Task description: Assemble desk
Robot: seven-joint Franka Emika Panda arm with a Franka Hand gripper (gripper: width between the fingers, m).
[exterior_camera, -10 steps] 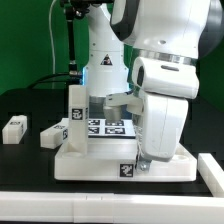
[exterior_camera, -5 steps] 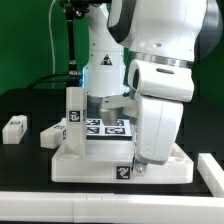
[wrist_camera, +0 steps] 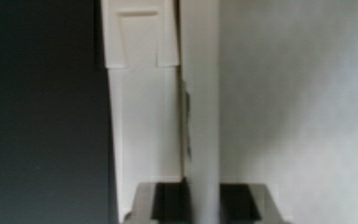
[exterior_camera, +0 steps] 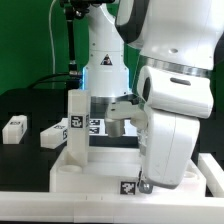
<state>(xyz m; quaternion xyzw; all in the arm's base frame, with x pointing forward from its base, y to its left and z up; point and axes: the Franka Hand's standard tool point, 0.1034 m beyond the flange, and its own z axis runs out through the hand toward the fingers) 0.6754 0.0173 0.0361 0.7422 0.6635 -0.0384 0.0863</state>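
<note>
The white desk tabletop (exterior_camera: 100,172) lies rim up on the black table, with a marker on its front edge. One white leg (exterior_camera: 77,124) stands upright in its corner on the exterior view's left. My gripper (exterior_camera: 146,182) is at the tabletop's front rim on the exterior view's right, mostly hidden by the arm. In the wrist view my gripper (wrist_camera: 197,202) has its dark fingers (wrist_camera: 245,206) shut on either side of the tabletop's thin rim (wrist_camera: 183,110). Two loose legs (exterior_camera: 14,127) (exterior_camera: 53,135) lie on the exterior view's left.
The marker board (exterior_camera: 104,125) lies behind the tabletop, in front of the arm's base. A white rail (exterior_camera: 212,176) runs along the exterior view's right, and a white strip (exterior_camera: 60,212) along the front.
The tabletop, with its upright leg, has slid toward the front of the exterior view. The arm has moved with it, forward and to the right.
</note>
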